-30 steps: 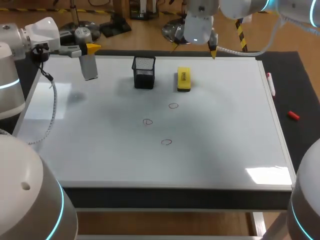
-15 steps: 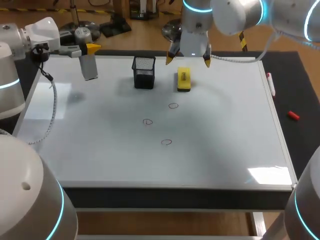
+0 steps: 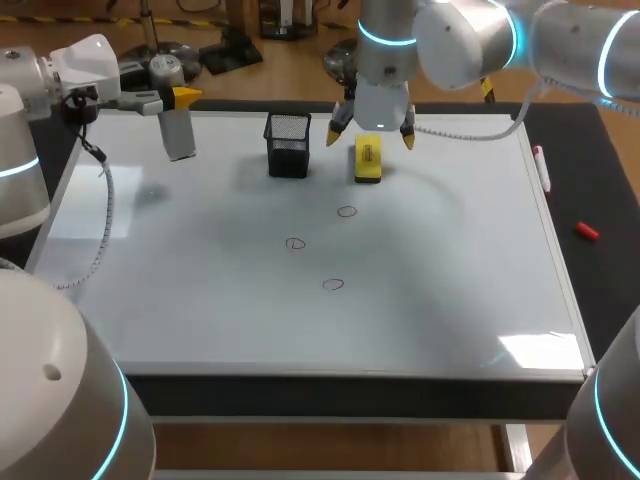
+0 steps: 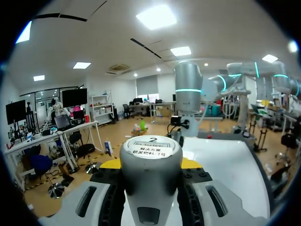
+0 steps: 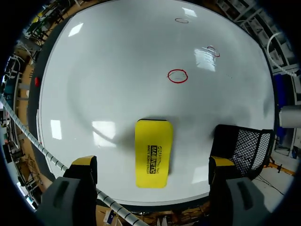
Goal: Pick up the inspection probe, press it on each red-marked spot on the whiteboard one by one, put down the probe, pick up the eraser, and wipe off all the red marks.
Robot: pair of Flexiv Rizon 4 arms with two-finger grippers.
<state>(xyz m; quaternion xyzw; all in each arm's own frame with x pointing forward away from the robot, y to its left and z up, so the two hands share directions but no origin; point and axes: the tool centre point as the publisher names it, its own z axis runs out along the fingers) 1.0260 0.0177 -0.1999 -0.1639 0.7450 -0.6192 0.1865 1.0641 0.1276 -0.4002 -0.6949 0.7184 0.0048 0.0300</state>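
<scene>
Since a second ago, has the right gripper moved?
Yes. The right gripper came forward and down, from beyond the whiteboard's far edge to just above the yellow eraser, jaws open.

Yellow eraser point(image 5: 154, 153), flat on whiteboard point(image 5: 117, 70), lying between spread fingers of right gripper point(image 5: 153, 162), untouched by either, black mesh basket point(image 5: 242, 143) just beside eraser, red circles point(image 5: 178, 76) ahead of eraser, three, nearest well apart.

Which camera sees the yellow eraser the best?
The right wrist view. The eraser lies whole and close under the right gripper, framed by its open fingers. The head view shows it small and far off, beside the mesh cup. The left wrist view does not show it.
</scene>
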